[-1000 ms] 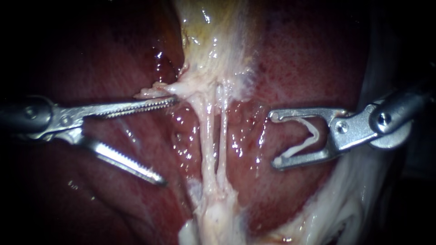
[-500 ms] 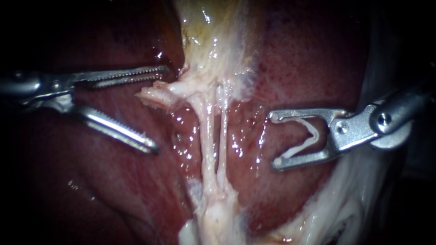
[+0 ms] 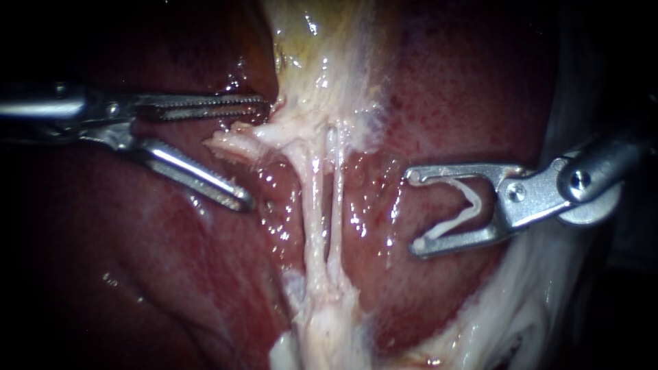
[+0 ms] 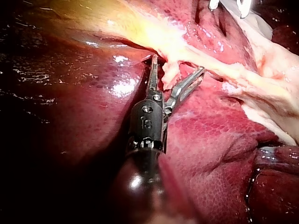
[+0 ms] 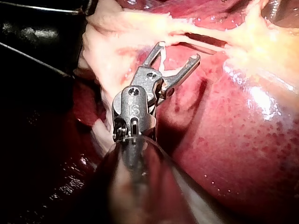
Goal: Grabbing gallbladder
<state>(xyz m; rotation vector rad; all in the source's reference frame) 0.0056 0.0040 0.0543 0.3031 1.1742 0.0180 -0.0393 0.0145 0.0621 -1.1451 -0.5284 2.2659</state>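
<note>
The pale yellowish gallbladder hangs at the top centre and narrows into two thin tubes running down over the red liver. A ragged pale flap sticks out left from its neck. My left instrument has serrated jaws that stand open. The upper jaw is above the flap and the lower one below it, neither pinching it. The left wrist view shows the same flap between the jaws of the left instrument. My right instrument rests right of the tubes, its jaws holding a white clip.
Whitish fatty tissue spreads at the lower right and along the base of the tubes. Dark liver lies beside the left instrument's shaft. In the right wrist view the right instrument sits over the liver, just short of the pale strands.
My left instrument has risen and edged right toward the gallbladder's neck, its jaws still open and now straddling the flap. The right instrument has not moved.
</note>
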